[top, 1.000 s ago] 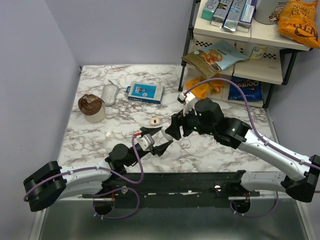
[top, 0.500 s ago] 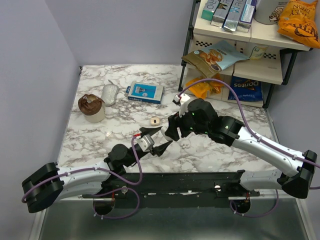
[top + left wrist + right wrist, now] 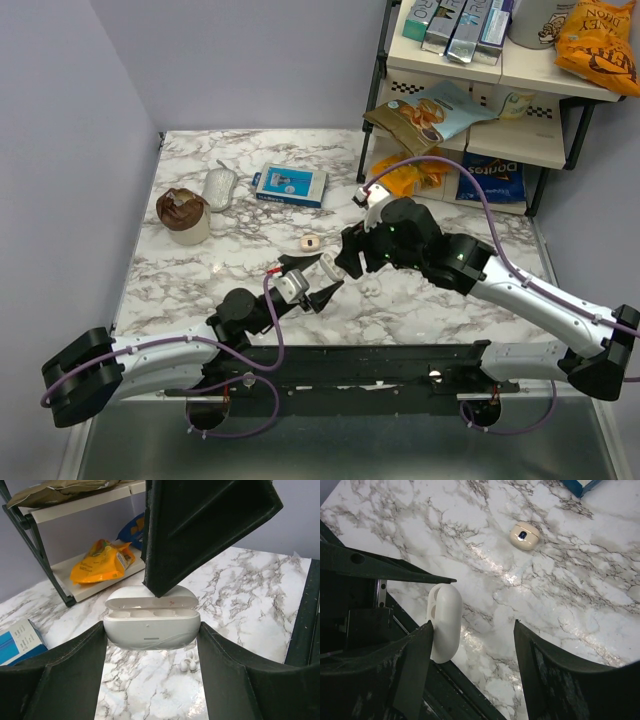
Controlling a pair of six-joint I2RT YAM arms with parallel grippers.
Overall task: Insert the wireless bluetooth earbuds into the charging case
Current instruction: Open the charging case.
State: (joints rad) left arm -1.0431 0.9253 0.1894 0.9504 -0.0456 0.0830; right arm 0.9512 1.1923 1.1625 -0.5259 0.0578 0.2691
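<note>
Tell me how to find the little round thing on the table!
Find the blue box on the marble table. Just in front of it lies the round case. It is tan with a dark centre, unlike the white oval case in the left gripper.

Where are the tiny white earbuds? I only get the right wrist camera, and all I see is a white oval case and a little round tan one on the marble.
Observer: The tiny glossy white plastic earbuds lie side by side on the marble table, near the white oval plastic charging case. The left wrist view shows them.
Operator: Is the case open?
Observer: Yes. In the left wrist view its lid is up and no earbud shows inside.
Operator: Who's holding it?
Observer: The left gripper, one finger pressed on each end of the case.
</note>
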